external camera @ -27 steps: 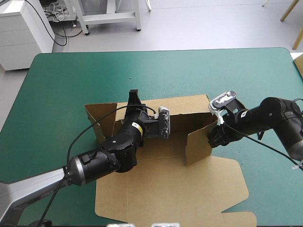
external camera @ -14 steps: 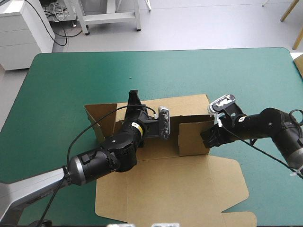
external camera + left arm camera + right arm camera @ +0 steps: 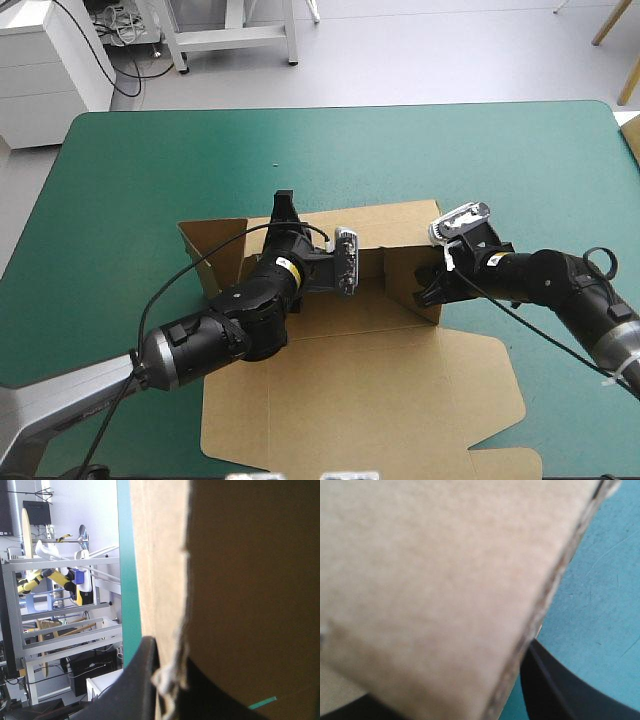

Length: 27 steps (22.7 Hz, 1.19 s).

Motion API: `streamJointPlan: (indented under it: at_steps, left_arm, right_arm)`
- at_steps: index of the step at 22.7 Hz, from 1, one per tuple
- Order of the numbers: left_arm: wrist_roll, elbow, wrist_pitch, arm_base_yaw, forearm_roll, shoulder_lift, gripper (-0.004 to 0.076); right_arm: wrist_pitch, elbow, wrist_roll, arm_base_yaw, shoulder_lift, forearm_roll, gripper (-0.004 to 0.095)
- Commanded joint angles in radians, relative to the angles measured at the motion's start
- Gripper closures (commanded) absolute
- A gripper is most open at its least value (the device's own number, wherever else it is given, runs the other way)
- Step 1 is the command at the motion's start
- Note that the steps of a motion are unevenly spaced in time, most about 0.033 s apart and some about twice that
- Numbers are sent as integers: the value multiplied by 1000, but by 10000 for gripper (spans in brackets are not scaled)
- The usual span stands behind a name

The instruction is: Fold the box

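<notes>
High view showed me the box (image 3: 360, 400) near the middle of the tabletop (image 3: 150, 170), its broad panel flat toward the near edge and its far wall standing. My left tool (image 3: 283, 210) pinched that far wall's top edge. In the left wrist view its black fingers (image 3: 135, 690) were all but closed with brown board between them. My right tool (image 3: 428, 290) was still open at the right-hand side flap, which stood angled inward over the floor. In its own view, board filled the gap between its fingers. I judged the fold roughly half done: the far wall and side flaps were up, but I saw nothing tucked. The near wall and corner locks remained to do.
</notes>
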Motion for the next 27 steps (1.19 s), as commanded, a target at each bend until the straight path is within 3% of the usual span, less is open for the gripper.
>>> streamJointPlan:
  at_steps: [1, 4, 5, 6, 11, 16, 17, 20, 27]
  left_arm:
    - [1, -10, -68, -15, -123, -1, 731]
    - [1, -10, -68, -15, -130, -1, 731]
    - [1, -10, -68, -15, -130, -1, 731]
    - [1, -10, -68, -15, -130, -1, 731]
    - [6, -10, -68, -16, -130, -8, 696]
    - [6, -25, -68, -16, -189, -54, 379]
    - [6, -30, -68, -18, -217, -67, 347]
    - [6, -36, -45, -70, -253, -104, 334]
    - [-6, -36, 13, -231, -207, -127, 335]
  right_arm:
    - [-116, -23, 77, 59, -26, -5, 561]
    - [-115, -23, 206, 81, -26, -133, 746]
    - [-109, -23, 272, 87, -26, -181, 904]
    - [-109, -23, 286, 89, -26, -183, 926]
    - [-129, -23, 353, 89, -26, -168, 924]
    - [-190, -23, 407, 89, -15, -178, 924]
    - [-198, -25, 407, 89, -3, -178, 924]
    - [-256, -31, 433, 89, 45, -178, 924]
    - [-241, -95, 433, 89, 113, -180, 924]
